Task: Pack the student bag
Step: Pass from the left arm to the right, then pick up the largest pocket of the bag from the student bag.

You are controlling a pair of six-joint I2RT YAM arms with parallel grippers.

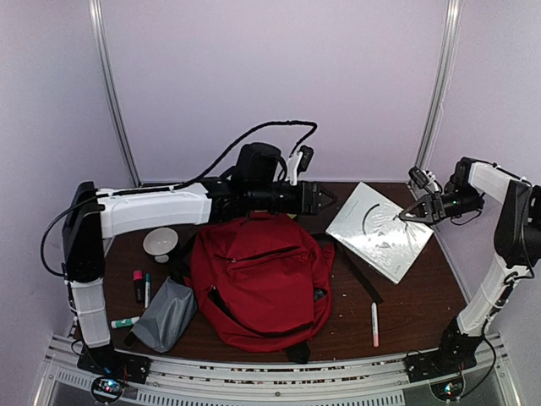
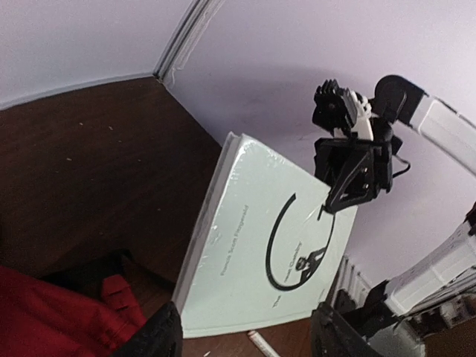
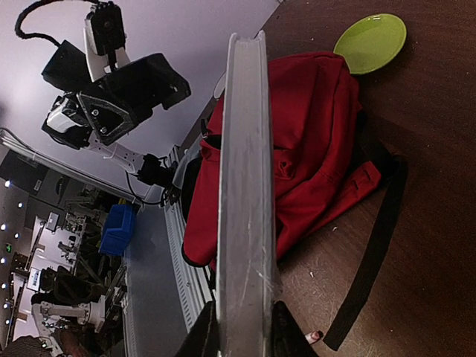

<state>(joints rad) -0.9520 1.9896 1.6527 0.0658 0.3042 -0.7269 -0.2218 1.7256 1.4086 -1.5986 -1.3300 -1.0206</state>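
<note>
While the student bag [image 1: 254,283] lies flat, its length runs near-to-far

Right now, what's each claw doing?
Left claw: open, holding nothing.
Right claw: closed on the edge of the book.

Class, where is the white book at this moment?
In the top view, the white book sits right of the red backpack, tilted, with its edge clamped by the right gripper.
</note>
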